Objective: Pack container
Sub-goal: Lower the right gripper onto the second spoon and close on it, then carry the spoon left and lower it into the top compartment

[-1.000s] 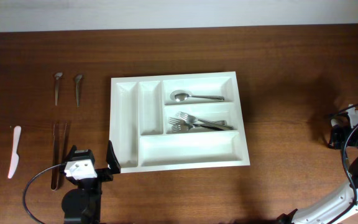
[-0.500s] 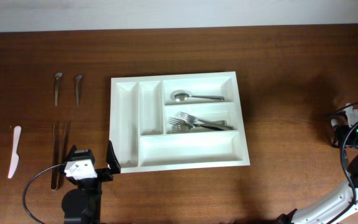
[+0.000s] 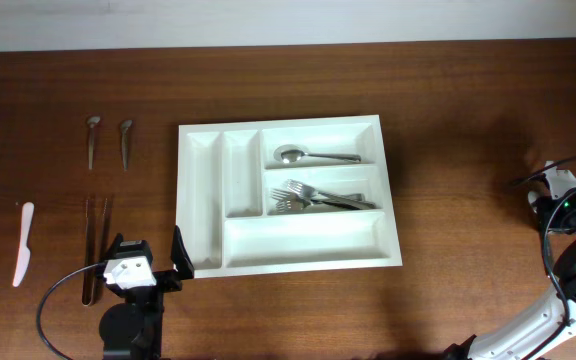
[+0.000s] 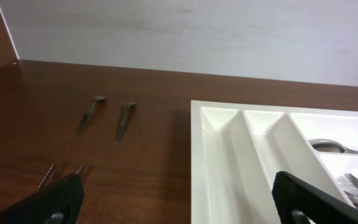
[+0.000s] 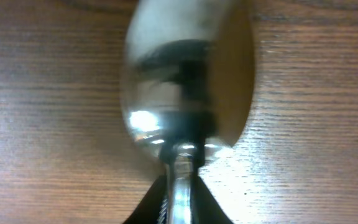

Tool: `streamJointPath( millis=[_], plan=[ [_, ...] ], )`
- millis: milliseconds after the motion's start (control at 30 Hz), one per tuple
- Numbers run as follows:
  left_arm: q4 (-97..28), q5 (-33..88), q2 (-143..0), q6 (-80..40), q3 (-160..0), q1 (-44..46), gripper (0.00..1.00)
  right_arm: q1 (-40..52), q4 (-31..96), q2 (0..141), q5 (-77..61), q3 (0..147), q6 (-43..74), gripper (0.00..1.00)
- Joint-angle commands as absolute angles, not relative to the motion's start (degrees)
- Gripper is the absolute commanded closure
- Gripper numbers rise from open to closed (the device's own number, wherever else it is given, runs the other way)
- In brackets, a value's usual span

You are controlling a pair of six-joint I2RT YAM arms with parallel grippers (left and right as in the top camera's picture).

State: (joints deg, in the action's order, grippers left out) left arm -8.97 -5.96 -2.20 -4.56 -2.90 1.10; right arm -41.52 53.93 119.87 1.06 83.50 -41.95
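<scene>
While it waits at the near left corner of the tray (image 3: pixel 298 267), the left gripper (image 3: pixel 140 265) stands wide and holds nothing. The tray sits in the middle of the table (image 3: pixel 448 100). It has five parts, two thin and three wide.

Left of the tray lie one pair of tongs (image 3: pixel 96 245) and one white knife (image 3: pixel 23 243), not packed yet.

The near wide part and both thin parts are bare. The middle wide part holds the forks (image 3: pixel 323 197), too bunched up to count. Far to the right of the tray, the right gripper (image 5: pixel 180 202) pinches the neck of one spoon (image 5: pixel 185 93). I think that is so it can lift it over.

The far wide part holds a second spoon (image 3: pixel 313 155), so like goes with like. Left of the tray's far corner lie two small spoons (image 3: pixel 93 140).
</scene>
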Motion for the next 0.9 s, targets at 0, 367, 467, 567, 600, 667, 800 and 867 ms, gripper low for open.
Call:
streamJointPath(
  millis=[0, 367, 467, 567, 600, 667, 800, 867],
  plan=[
    [-8.8, -5.3, -2.0, -4.7, -2.6, 1.3, 0.01, -41.3, 54.1, 120.4, 0.7, 83.2, -41.5, 0.92],
    [-8.8, -5.3, -2.0, -4.7, -2.6, 1.3, 0.01, -40.6, 54.9, 120.1, 0.5, 85.1, -41.5, 0.96],
    [-8.8, -5.3, -2.0, -4.7, -2.6, 1.3, 0.01, -38.8, 57.5, 120.0, 0.2, 88.7, -41.5, 0.96],
    [-8.8, -5.4, -2.0, -4.7, -2.6, 1.3, 0.01, -35.8, 60.8, 120.0, -0.9, 94.2, -41.5, 0.96],
    [-8.8, -5.3, -2.0, -4.7, -2.6, 1.3, 0.01, -34.6, 61.9, 120.0, -1.1, 96.3, -41.5, 0.96],
    [-8.8, -5.3, -2.0, -4.7, -2.6, 1.3, 0.01, -31.4, 64.1, 120.0, -1.7, 101.1, -41.5, 0.96],
    [-8.8, -5.3, -2.0, -4.7, -2.6, 1.3, 0.01, -24.3, 66.4, 120.0, -4.7, 110.1, -43.4, 0.96],
    [-8.8, -5.3, -2.0, -4.7, -2.6, 1.3, 0.01, -20.4, 66.5, 120.0, -6.6, 113.5, -45.0, 0.96]
  ],
)
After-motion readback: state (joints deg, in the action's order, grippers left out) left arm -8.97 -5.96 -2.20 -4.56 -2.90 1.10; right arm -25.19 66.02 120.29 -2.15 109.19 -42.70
